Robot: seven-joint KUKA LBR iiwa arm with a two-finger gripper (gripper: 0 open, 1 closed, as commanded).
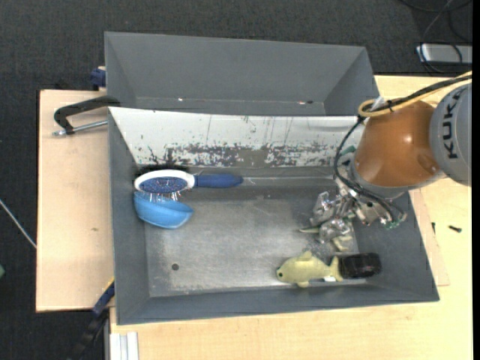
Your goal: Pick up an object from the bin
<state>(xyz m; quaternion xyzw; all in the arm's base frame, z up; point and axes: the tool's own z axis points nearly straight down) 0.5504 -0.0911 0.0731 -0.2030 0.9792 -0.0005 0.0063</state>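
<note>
Because the tool [335, 220] hangs low at the right end of the bin [225, 253], just beside a yellow soft toy [304, 270] and a black block [360, 264], those seem the likeliest picks; how far it is open I cannot tell.

Grey on the bin [240, 246], with dark speckles banded across its paler back wall. At middle left, deep blue on the brush [214, 180] with a white-rimmed head, lighter blue on the bowl [161, 212] below. At lower right, pale yellow on the soft toy [304, 270], black on the small block [360, 264], silver on the gripper [335, 225], glossy orange on the cover [394, 148] above it.
</note>
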